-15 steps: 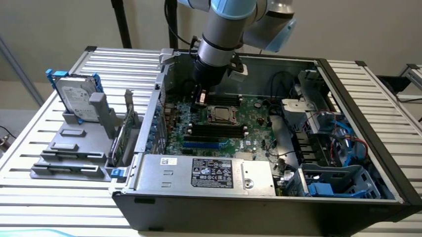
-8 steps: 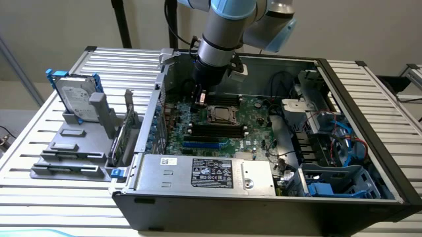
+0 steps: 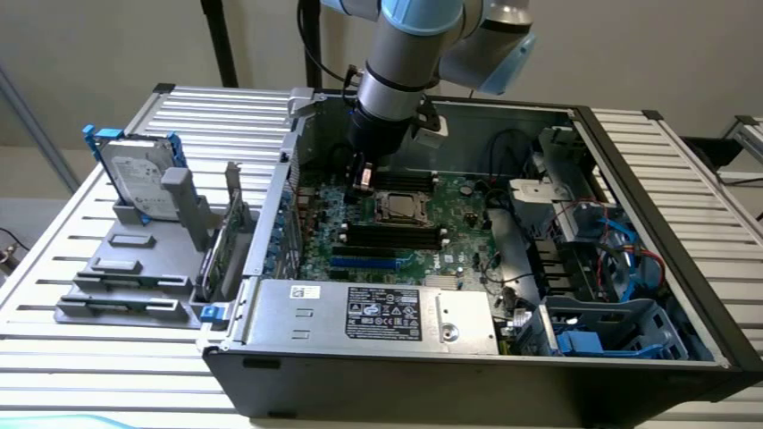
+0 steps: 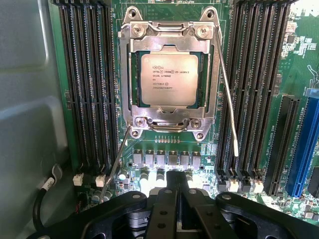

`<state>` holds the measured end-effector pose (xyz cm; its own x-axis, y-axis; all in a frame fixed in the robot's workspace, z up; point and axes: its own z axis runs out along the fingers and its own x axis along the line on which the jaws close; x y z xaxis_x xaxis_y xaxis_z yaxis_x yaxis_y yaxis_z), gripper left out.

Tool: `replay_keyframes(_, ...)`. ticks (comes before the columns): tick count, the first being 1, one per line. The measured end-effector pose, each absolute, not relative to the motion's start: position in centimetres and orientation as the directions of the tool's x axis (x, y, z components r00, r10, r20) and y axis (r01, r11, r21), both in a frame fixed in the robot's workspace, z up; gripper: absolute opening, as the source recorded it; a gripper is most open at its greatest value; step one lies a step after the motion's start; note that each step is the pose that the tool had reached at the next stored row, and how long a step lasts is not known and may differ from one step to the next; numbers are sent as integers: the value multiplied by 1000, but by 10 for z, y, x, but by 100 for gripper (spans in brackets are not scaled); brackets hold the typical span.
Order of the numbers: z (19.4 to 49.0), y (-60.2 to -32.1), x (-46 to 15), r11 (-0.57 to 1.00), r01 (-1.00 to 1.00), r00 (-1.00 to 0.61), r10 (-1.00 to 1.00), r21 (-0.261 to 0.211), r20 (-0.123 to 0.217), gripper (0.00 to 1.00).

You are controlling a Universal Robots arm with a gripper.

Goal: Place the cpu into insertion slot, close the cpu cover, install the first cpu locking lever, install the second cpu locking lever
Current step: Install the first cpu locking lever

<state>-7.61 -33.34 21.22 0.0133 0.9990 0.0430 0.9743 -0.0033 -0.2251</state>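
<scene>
cpu (image 4: 166,78) seated flat in insertion slot (image 4: 130,17), visible through window of cpu cover (image 4: 169,122) lowered over it; two wire levers (image 4: 227,94) angled out from slot corners, seemingly unlatched; gripper (image 4: 174,199) jaws pressed together, empty, near slot; likely blunt tip for pushing

**Surroundings: open tower on slatted table**

Open computer case (image 3: 477,384) lies on a slatted metal table (image 3: 84,357), mid-frame in the exterior view. A grey labelled power-supply box (image 3: 370,313) sits along its lower edge, with a blue drive cage (image 3: 602,335) at the exterior view's lower right. Hard drive (image 3: 134,170) stands upright in a grey rack (image 3: 125,268) at the exterior view's upper left. Long black memory slots (image 4: 87,84) run across the green motherboard (image 4: 164,149).
</scene>
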Motion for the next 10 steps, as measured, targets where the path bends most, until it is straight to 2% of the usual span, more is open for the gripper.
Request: replay_keyframes(10,225,-339,-82,-11,972,28,997,-233,69,11)
